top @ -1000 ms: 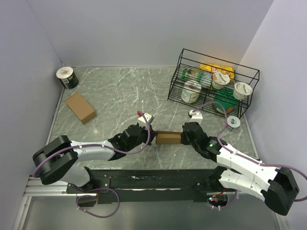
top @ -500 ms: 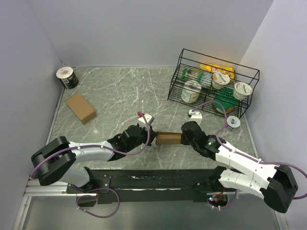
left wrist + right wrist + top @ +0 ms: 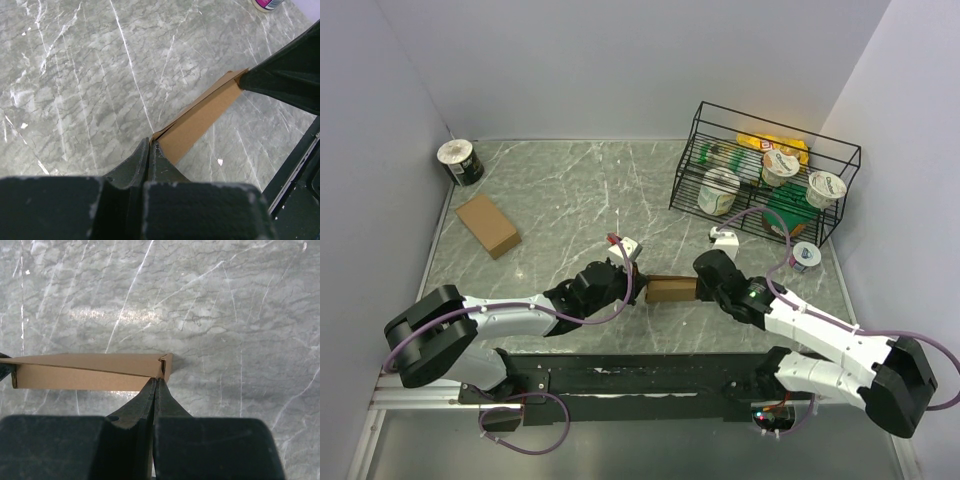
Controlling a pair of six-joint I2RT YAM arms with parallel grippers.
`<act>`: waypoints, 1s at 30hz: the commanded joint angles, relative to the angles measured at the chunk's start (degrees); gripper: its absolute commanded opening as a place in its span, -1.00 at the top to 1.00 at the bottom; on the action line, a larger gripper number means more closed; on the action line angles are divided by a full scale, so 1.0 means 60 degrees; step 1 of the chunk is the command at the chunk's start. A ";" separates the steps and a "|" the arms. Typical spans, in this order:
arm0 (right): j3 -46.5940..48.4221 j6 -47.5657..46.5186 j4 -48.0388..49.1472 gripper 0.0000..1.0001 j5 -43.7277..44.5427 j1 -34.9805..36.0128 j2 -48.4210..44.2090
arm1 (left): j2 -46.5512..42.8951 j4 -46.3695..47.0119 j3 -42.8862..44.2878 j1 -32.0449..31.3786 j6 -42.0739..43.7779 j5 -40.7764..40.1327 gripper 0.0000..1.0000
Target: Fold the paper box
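The left gripper (image 3: 151, 148) is pinching the box (image 3: 670, 289) at its left end, fingers closed on cardboard. The box is stretching between both arms near the table's (image 3: 570, 190) front edge, looking formed and with clear depth, so most of the folding is done. The right gripper (image 3: 156, 384) is clamping its right end.

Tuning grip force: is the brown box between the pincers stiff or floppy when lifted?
Probably fairly stiff: the paper box looks like card folded up into walls, pinched only at its ends by left pincer and right pincer. Likely light; may buckle midway.
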 commanded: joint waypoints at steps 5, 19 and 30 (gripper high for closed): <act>-0.0246 0.0195 -0.1101 1.00 -0.0088 0.0005 0.0409 | -0.0126 0.0142 0.0069 0.0058 0.0201 -0.0156 0.98; 0.0780 -0.0376 -0.1981 -0.24 -0.0292 0.0005 -0.1349 | -0.0273 -0.0180 0.0186 0.0044 0.0978 0.0122 0.98; 0.2010 -0.3276 -0.1102 0.15 -0.2034 -0.0946 -0.0502 | -0.0302 -0.0209 0.0186 0.0044 0.1490 0.0225 0.98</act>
